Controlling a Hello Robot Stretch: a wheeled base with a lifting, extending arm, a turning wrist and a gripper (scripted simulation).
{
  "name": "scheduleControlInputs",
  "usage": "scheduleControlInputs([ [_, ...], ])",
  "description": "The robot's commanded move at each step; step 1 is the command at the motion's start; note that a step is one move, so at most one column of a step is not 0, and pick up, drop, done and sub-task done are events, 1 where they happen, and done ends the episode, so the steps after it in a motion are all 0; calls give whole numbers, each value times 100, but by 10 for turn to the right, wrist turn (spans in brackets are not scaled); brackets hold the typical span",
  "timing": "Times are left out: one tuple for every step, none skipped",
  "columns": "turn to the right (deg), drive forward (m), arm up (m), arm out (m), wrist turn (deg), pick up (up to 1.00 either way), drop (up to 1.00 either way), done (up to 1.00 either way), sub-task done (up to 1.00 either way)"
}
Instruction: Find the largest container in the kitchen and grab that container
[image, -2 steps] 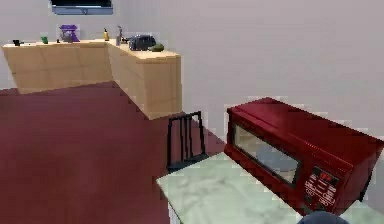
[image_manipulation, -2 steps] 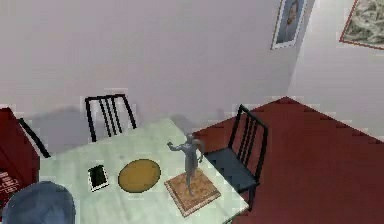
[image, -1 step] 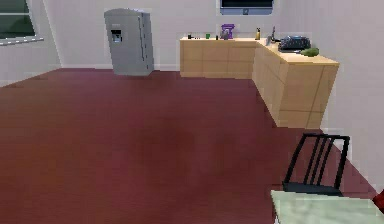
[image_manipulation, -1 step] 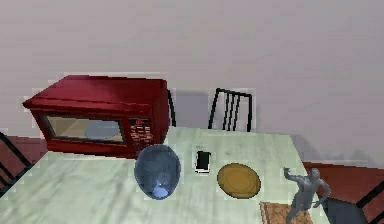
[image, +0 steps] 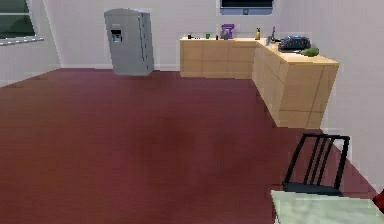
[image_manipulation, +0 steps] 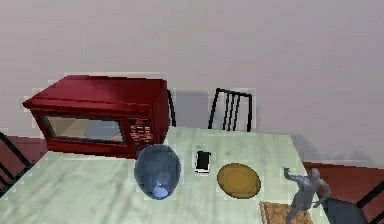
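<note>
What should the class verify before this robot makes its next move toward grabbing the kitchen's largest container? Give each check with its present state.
1. Sight of the kitchen counter ahead: ok.
2. Bare red floor leading toward it: ok.
3. The black chair at the forward view's lower right stands off that route: ok.
4. Whether the dark thing on the counter is a container: cannot tell.
5. Whether the blue bowl on the table outsizes the counter's things: cannot tell.
6. Largest container chosen: not ok.
</note>
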Motion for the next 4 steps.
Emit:
scheduleControlInputs([
  [0, 0, 30, 0, 0, 0, 0, 0, 0],
  [0, 0, 0, 20, 0, 0, 0, 0, 0],
  [0, 0, 0, 0, 450, 0, 0, 0, 0],
  [0, 0, 0, 0, 450, 0, 0, 0, 0],
])
